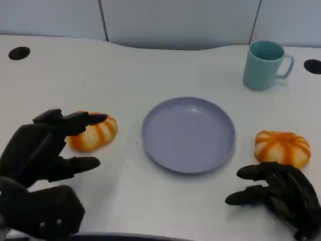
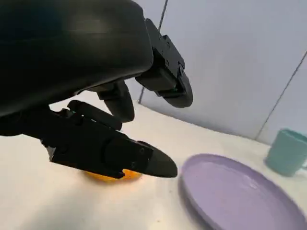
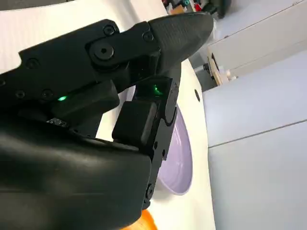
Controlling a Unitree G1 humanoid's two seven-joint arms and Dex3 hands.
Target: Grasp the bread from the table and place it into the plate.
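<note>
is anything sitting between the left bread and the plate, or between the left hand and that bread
Nothing visible. Bare table separates the left bread from the plate, and the left hand, fingers apart, is already right by it. The mug stands far off.

Left bread (image 1: 95, 134): orange with cream stripes
Right bread (image 1: 282, 147): orange with pale cream stripes
Plate (image 1: 188, 134): plain lavender
Mug (image 1: 266, 65): plain teal
Table (image 1: 150, 70): white, with black round holes near the far corners
Left hand (image 1: 42, 150): black
Right hand (image 1: 281, 193): black
Wall (image 1: 175, 20): pale grey-blue panels
</note>
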